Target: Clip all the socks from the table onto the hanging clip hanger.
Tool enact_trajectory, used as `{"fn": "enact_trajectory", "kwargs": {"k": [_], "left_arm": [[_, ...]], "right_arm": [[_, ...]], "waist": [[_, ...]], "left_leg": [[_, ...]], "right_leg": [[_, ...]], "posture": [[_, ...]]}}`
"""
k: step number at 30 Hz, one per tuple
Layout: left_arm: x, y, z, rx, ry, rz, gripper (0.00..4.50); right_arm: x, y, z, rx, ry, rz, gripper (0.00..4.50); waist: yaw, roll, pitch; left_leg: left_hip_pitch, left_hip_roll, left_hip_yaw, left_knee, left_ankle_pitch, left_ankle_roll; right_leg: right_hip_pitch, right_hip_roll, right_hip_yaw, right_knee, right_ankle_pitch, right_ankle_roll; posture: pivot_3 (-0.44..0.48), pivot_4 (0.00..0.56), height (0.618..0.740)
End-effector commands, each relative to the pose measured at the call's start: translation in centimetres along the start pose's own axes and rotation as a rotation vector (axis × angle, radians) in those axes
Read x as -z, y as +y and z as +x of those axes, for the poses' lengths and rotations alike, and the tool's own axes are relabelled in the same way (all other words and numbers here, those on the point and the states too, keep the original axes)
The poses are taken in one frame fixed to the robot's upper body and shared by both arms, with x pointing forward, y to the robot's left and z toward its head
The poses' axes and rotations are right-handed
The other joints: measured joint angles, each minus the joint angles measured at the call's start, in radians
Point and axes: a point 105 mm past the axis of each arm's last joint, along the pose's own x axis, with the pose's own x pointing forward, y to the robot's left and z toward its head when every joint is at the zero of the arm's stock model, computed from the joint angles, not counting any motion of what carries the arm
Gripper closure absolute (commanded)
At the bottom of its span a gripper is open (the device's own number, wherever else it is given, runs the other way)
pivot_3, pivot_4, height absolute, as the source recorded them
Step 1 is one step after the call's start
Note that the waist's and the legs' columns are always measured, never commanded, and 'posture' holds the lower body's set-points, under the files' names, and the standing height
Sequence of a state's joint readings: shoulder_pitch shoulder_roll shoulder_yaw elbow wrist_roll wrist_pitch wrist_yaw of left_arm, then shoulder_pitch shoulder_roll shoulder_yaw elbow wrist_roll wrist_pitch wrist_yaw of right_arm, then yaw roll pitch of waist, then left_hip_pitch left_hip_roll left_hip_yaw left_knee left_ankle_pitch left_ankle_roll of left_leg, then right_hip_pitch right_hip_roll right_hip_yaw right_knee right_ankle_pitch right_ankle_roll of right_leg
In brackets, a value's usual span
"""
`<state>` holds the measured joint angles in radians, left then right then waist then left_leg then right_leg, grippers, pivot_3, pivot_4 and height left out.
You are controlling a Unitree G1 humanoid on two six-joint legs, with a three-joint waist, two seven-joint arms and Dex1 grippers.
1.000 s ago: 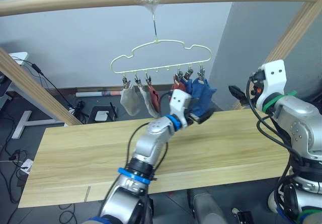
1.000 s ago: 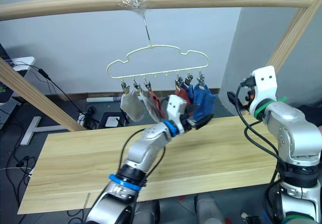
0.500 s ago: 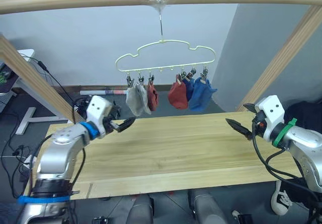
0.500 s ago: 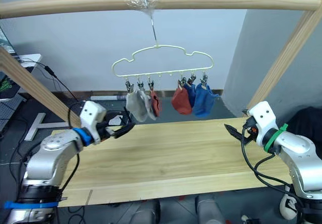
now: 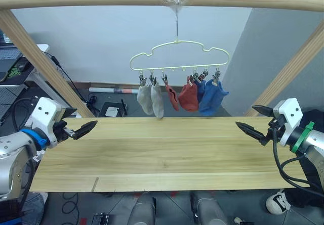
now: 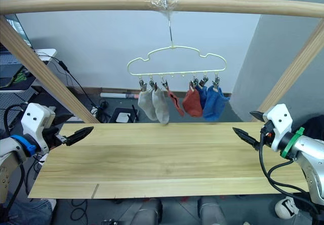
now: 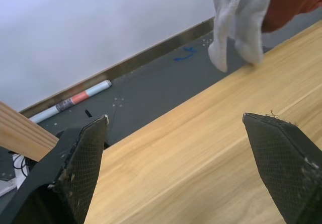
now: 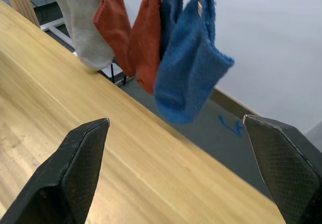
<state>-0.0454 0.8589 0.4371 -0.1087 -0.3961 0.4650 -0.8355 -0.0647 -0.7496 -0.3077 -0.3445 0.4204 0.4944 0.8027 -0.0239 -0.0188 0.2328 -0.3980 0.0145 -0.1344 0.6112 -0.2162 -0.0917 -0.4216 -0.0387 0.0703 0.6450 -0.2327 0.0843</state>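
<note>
Overhead, six socks [image 5: 182, 96] hang clipped on the hanger [image 5: 178, 55] above the desk [image 5: 162, 154]. Left end effector [image 5: 85, 129] and right end effector [image 5: 255, 121] sit at opposite desk ends, both spread wide, holding nothing.

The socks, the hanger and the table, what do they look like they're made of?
Socks: soft knit fabric, ribbed texture visible. Hanger: thin pale wire, probably coated metal, with small dark metal clips. Table: light wood planks, matte, visible grain and seams.
</note>
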Motion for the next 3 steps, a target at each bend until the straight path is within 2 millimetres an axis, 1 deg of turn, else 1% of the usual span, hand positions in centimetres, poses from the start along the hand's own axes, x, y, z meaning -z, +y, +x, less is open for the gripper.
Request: {"fn": "enact_trajectory", "kwargs": {"k": [1,3], "left_arm": [[-1.44,-0.32,0.54,0.012,-0.06,0.003,0.02],[-1.73,-0.22,0.73,0.007,-0.074,-0.006,0.02]], "right_arm": [[-1.16,-0.42,-0.23,0.004,-0.032,-0.037,0.01],[-1.16,-0.36,-0.29,-0.001,-0.028,-0.045,0.01]], "waist": [[0.001,-0.001,0.0],[0.001,-0.001,-0.001]], "left_leg": [[0.0,0.0,0.0,0.0,0.0,0.0],[0.0,0.0,0.0,0.0,0.0,0.0]], "right_leg": [[0.0,0.0,0.0,0.0,0.0,0.0],[0.0,0.0,0.0,0.0,0.002,0.003]], "posture": [[0.099,0.145,0.74],[0.096,0.144,0.74]]}}
